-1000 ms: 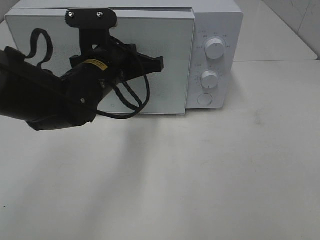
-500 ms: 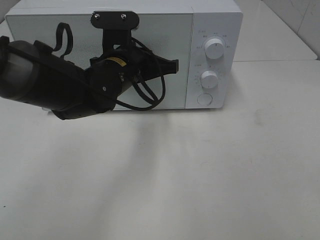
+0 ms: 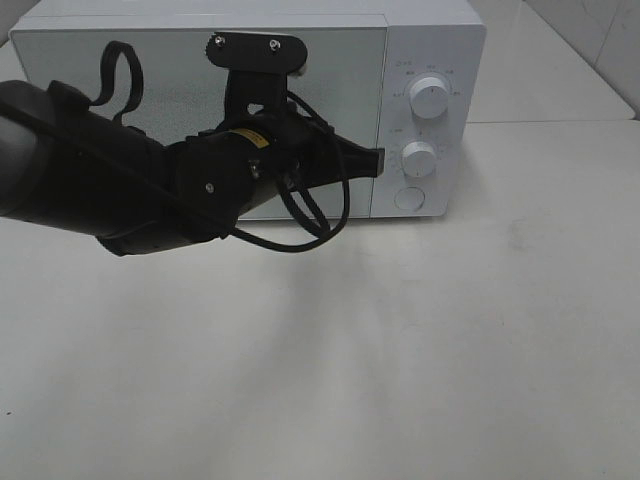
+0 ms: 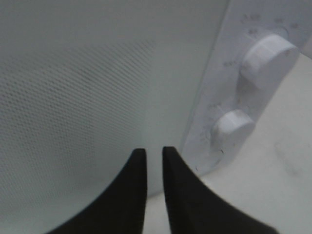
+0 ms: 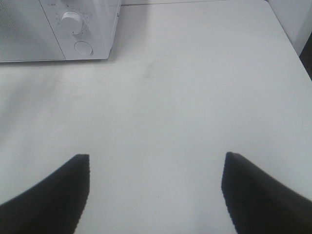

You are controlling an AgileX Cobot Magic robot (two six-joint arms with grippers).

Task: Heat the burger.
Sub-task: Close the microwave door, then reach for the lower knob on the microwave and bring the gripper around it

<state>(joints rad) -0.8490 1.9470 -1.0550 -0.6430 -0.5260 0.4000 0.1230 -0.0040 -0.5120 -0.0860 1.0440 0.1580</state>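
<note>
A: Noting the microwave (image 3: 440,35) first. How is it sitting?

B: It is standing at the far edge of the white table (image 3: 420,360), and its door (image 3: 340,70) is lying flush with the front, shut. On the panel at the right, the upper knob (image 3: 429,101), the lower knob (image 3: 420,158) and a round button (image 3: 409,198) are lining up one below the other.

A: Left gripper?

B: The left gripper (image 4: 153,152) is hanging in front of the door near its right edge, level with the lower knob and just left of it. Its fingers (image 4: 136,185) are standing a narrow slit apart, with nothing between them. I cannot tell whether the tips are touching the door. The left arm (image 3: 100,170) is reaching in from the left across the door, and a black cable (image 3: 300,235) is looping under it.

A: Right gripper?

B: The right gripper (image 5: 156,163) is hovering over the table, nearer than the microwave and to its right. Its fingers (image 5: 53,195) are spreading wide and gripping nothing.

A: And the burger?

B: It is not showing in any view. The mesh window in the door is letting nothing through, so I cannot tell where it is.
</note>
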